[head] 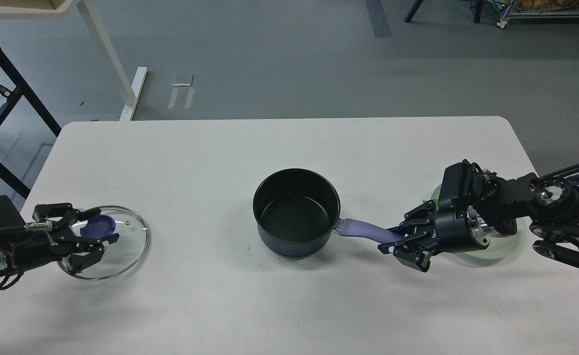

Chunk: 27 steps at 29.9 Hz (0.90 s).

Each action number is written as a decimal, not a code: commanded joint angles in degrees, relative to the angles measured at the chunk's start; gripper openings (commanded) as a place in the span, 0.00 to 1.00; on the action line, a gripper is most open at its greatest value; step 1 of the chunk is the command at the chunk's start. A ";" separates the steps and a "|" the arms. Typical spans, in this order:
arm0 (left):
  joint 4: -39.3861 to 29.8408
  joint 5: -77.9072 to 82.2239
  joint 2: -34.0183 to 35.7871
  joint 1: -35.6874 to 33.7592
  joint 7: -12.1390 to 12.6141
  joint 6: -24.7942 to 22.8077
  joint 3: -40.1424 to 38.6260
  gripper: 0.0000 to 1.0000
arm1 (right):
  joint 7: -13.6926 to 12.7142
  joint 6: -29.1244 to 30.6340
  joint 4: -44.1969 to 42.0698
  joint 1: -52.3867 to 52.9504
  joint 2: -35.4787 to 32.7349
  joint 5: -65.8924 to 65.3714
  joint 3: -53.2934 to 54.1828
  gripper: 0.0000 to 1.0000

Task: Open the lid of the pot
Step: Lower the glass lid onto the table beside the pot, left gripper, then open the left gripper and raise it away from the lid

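Note:
A dark blue pot stands open and empty in the middle of the white table, its lavender handle pointing right. My right gripper is shut on the far end of that handle. The glass lid with its purple knob is at the table's left side, low over or on the surface; I cannot tell which. My left gripper is shut on the knob.
A pale green plate lies under my right arm near the table's right edge. The lid sits close to the table's left edge. A black frame and a white table leg stand on the floor beyond the table.

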 commanded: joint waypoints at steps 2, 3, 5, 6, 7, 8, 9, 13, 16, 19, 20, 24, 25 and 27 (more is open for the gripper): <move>1.88 -0.05 -1.84 0.29 0.00 -0.01 -0.08 0.43 | 0.00 0.00 0.00 0.00 0.03 0.09 0.00 0.28; 2.24 -0.05 -2.11 0.38 0.00 -0.01 0.01 0.43 | 0.00 0.09 0.00 0.00 0.03 0.01 0.00 0.28; 2.85 -0.14 -2.63 0.38 0.00 -0.01 0.01 0.47 | 0.00 0.09 0.00 0.00 0.03 0.00 0.00 0.28; 3.20 -0.14 -2.90 0.38 0.00 -0.01 0.01 0.53 | 0.00 0.00 0.00 0.00 0.03 0.00 0.00 0.28; 3.21 -0.05 -2.99 0.38 0.00 -0.01 0.01 0.61 | 0.00 0.00 0.00 0.00 0.03 0.00 0.00 0.28; 3.21 -0.14 -2.99 0.38 0.00 -0.01 0.01 0.68 | 0.00 0.00 0.00 0.00 0.03 0.00 0.00 0.28; 3.21 -0.23 -2.99 0.38 0.00 -0.01 -0.08 0.77 | 0.00 0.00 0.00 0.00 0.03 0.00 0.00 0.28; 3.12 -2.51 -2.90 0.29 0.00 -0.01 0.01 0.94 | 0.00 0.00 0.00 0.00 -0.06 0.00 0.00 0.29; 2.51 -3.83 -2.46 0.21 0.00 -0.01 0.01 0.98 | 0.00 0.00 0.00 0.00 0.03 0.00 0.00 0.30; 1.19 -4.79 -1.93 -0.06 0.00 -0.01 -0.08 0.98 | 0.00 0.00 0.00 0.00 0.03 0.00 0.00 0.30; -0.03 -5.49 -1.41 -0.32 0.00 -0.01 -0.16 0.98 | 0.00 0.00 0.00 0.00 -0.06 0.00 0.00 0.30; -8.20 -13.73 2.98 -1.72 0.00 -0.01 -1.13 0.98 | 0.00 0.00 0.00 0.00 -0.06 0.00 0.00 0.30; -10.66 -17.16 3.86 -3.12 0.00 -0.01 -1.31 0.98 | 0.00 0.00 0.00 0.00 -0.06 0.09 0.00 0.30; -15.06 -26.90 5.44 -7.24 0.00 -5.66 -1.92 0.98 | 0.00 0.00 0.00 0.00 -0.06 0.00 0.00 0.30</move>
